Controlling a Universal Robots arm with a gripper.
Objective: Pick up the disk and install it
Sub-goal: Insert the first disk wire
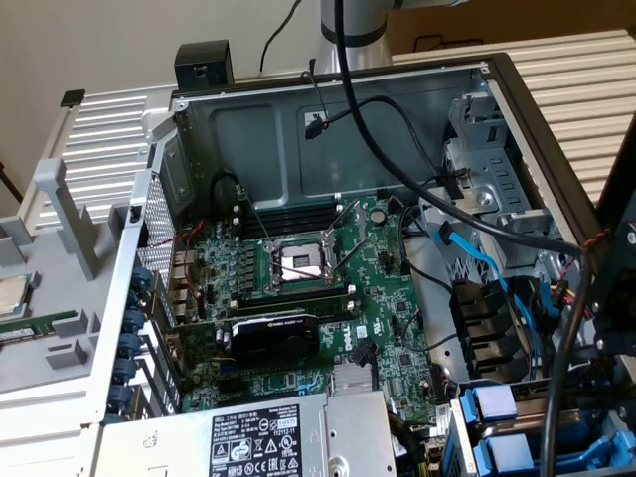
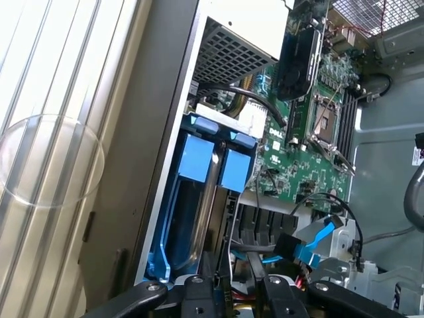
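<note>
The gripper (image 2: 235, 288), a black metal linkage with bright pivot screws, hangs over the front end of the open case, directly above the drive bay (image 2: 212, 127). Whether it clasps anything or stands free cannot be told.

The disk (image 2: 207, 212) is judged to be the smooth silver strip seen edge-on in the bay, flanked by a glossy blue plastic frame (image 2: 165, 258). Its near end lies just beside the gripper. Its long axis runs straight away from the gripper, toward the motherboard (image 2: 298, 172). The governing relation is that gripper, disk and slot share one line.

Two pale blue tabs (image 2: 196, 156), flat, square and matte, cap the far ends of the carriers, side by side.

- **Beyond the tabs:** the motherboard is green and densely studded, with an open metal socket (image 2: 321, 112). A black graphics card (image 2: 298, 56) stands on edge, and a power supply (image 2: 228, 53) shows a perforated grey grille.
- **Near the gripper:** a flat, bright-blue ribbon cable (image 2: 315, 238) and round black cables look limp and, by judgement, liable to snag.
- **Surroundings:** the case wall (image 2: 159, 132) is dull grey-brown sheet metal with a straight edge, and beside it lies a white slatted surface (image 2: 66, 66).

In the exterior view the bay sits low on the exterior view's right.
</note>
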